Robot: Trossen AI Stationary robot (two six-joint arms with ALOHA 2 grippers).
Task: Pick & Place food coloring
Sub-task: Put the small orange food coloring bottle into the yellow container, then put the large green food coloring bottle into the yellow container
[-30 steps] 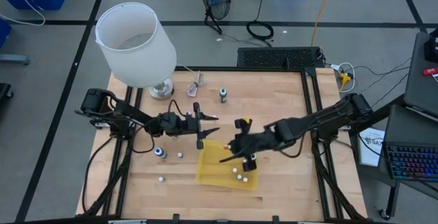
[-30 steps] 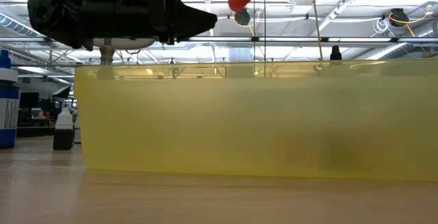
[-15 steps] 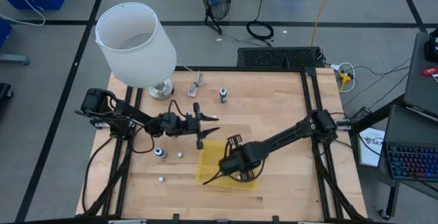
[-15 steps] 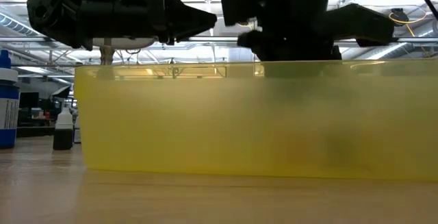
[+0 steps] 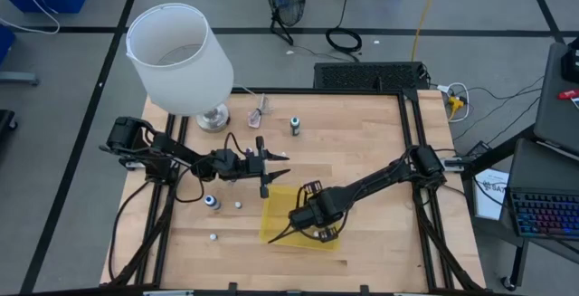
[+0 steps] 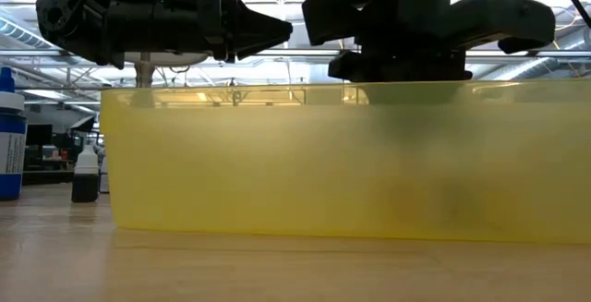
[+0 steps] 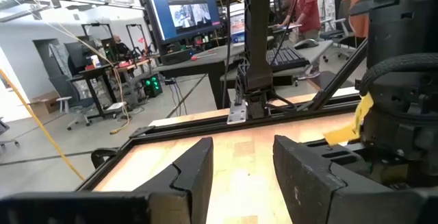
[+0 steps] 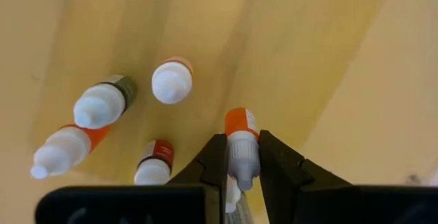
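Right gripper (image 8: 241, 157) now lowered into yellow tray (image 5: 276, 226), down from well above it a second ago, clenched on an orange-banded food coloring bottle (image 8: 240, 142) over four bottles already inside (release judged imminent); left gripper (image 7: 241, 172) empty, parted, beside tray.

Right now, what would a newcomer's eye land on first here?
Probably the right pincer, down inside the yellow tray at the table's front middle, shut on an orange-banded food coloring bottle beside four bottles already lying there. Next, the big white lamp at the back left corner.
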